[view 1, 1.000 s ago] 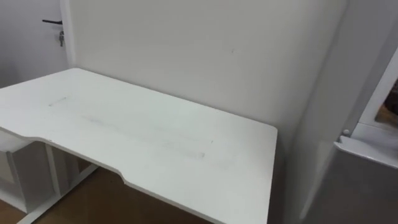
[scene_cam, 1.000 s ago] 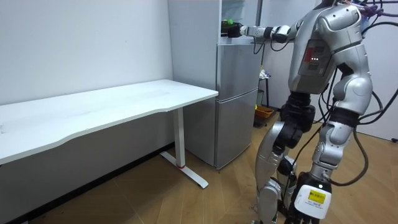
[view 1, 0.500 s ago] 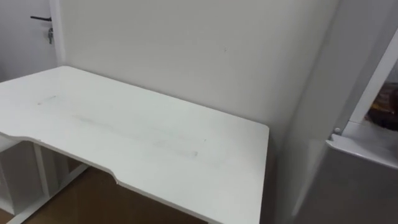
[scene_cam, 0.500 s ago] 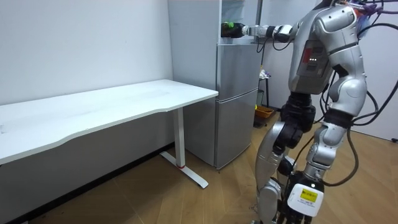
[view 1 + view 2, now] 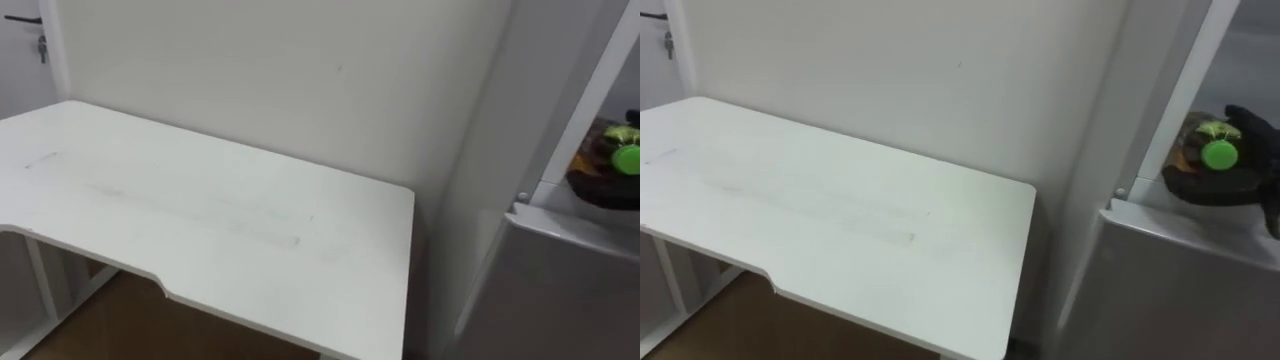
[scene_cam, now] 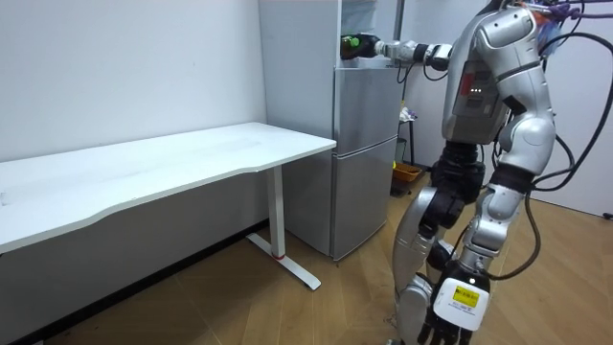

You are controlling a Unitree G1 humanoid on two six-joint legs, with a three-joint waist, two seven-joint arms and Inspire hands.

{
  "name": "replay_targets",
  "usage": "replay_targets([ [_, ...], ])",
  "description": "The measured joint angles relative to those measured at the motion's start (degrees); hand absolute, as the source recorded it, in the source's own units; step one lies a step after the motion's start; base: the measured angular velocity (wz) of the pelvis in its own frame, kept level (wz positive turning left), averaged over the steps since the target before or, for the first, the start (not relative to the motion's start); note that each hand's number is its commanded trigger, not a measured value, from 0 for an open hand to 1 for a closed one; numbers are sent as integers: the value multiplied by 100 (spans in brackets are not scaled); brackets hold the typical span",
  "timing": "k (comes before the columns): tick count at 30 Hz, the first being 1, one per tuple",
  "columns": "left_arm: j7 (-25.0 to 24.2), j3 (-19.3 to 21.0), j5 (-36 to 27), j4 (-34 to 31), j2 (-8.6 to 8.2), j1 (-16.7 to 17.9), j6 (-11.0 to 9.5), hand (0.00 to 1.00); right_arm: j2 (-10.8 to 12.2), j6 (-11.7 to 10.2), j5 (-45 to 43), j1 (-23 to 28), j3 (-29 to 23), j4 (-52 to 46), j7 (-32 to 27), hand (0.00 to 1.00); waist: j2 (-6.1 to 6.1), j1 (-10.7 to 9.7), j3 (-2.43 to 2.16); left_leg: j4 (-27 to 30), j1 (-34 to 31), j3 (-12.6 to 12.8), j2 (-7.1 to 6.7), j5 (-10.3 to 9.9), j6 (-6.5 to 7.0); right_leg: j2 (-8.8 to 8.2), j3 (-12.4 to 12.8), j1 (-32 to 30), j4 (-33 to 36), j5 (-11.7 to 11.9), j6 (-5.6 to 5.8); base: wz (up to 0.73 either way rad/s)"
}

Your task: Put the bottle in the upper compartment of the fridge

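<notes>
Edged nearer the grey fridge's point(image 6: 365, 153) upper compartment, the dark green-capped bottle point(image 5: 1213, 156) is between the open fingers of the right hand point(image 5: 1254, 140). It is judged light, rigid and slippery; a mid-body hold suits.

Table point(image 5: 200, 210) L of fridge point(image 5: 1160, 290); bottle point(image 5: 1213, 153) at upper opening.

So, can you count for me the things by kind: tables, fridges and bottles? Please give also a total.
Table: 1
Fridge: 1
Bottle, between the right hand's open fingers at the upper fridge: 1
Total: 3
</notes>
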Motion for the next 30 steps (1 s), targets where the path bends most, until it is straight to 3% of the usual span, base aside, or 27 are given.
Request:
replay_targets([
  [6, 187, -6, 19, -70, -17, 12, -4, 0, -4, -8, -74, 43, -31, -183, -395, 100, 21, -39, -10, 33, -1, 11, 1, 1, 0, 0, 5, -24, 3, 2, 0, 0],
  [12, 188, -5, 37, -172, -24, 31, 0, 0, -5, -30, -210, 44, -72, -316, -793, 100, 68, 107, -24, 5, 35, 50, 8, 1, 0, -2, 28, -32, -1, 3, 0, -2],
  [30, 181, -18, 4, -180, -34, 87, 5, 0, 16, -64, -205, 311, -39, -262, -904, 100, 48, 137, 37, -70, 91, 113, 19, 0, -1, -5, 71, 5, 2, 3, 1, -1],
])
